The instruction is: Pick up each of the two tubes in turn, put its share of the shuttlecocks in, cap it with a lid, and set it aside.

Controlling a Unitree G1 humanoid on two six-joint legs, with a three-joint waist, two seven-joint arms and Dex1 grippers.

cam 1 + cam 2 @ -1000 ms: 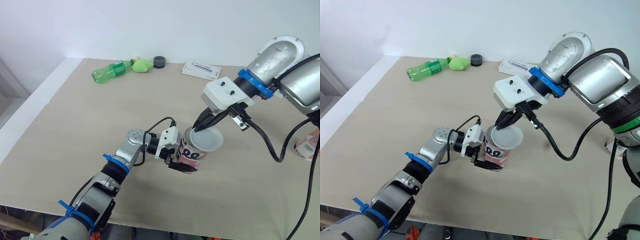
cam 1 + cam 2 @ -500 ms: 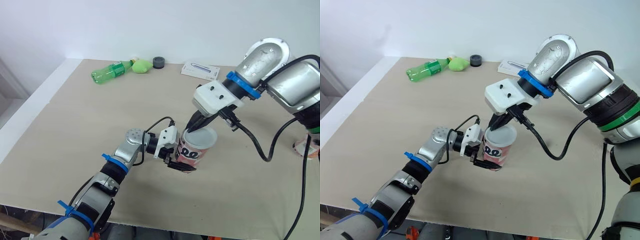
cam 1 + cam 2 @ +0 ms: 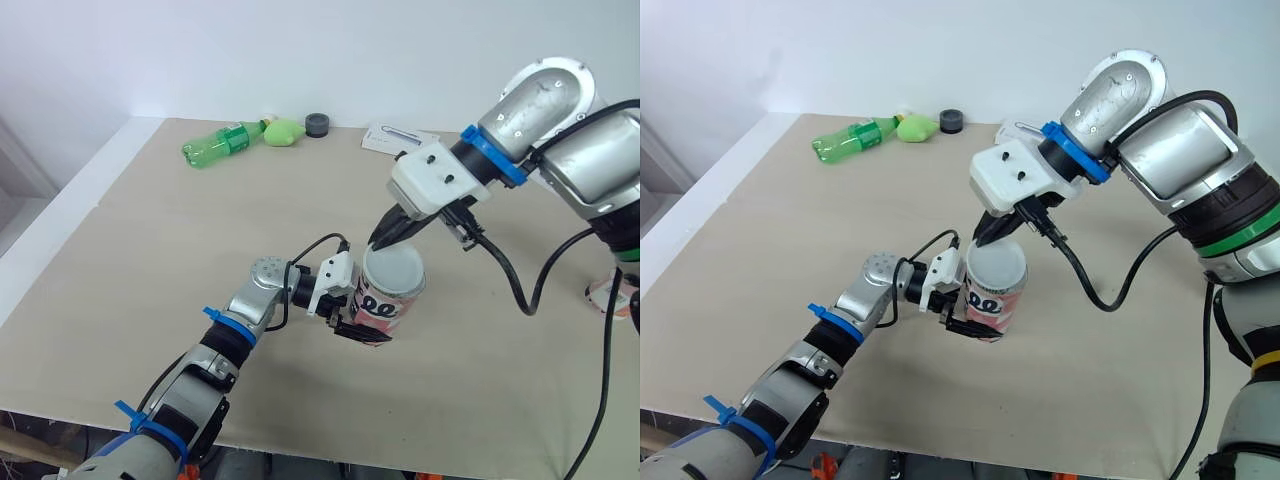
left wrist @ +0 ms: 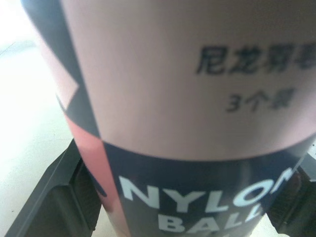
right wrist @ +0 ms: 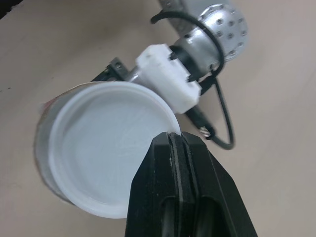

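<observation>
A pink and black printed tube (image 3: 384,304) stands upright near the middle of the table (image 3: 150,260). My left gripper (image 3: 358,322) holds its lower part, and in the left wrist view the tube (image 4: 187,108) sits between the two black fingers (image 4: 54,197). A white lid (image 3: 394,268) lies flat over the tube's mouth. My right gripper (image 3: 384,238) comes down from the upper right, its fingers pressed together on the lid's far rim. In the right wrist view the fingertips (image 5: 174,140) meet at the edge of the lid (image 5: 106,148).
At the far edge lie a green plastic bottle (image 3: 222,141), a green lump (image 3: 285,131), a small dark cap (image 3: 319,124) and a white card (image 3: 400,140). A pink and white object (image 3: 612,290) sits at the right edge. The right arm's cable (image 3: 510,285) hangs beside the tube.
The right gripper has carried the lid leftward from partly over the tube's mouth to squarely on top of it. The left gripper and tube have stayed put.
</observation>
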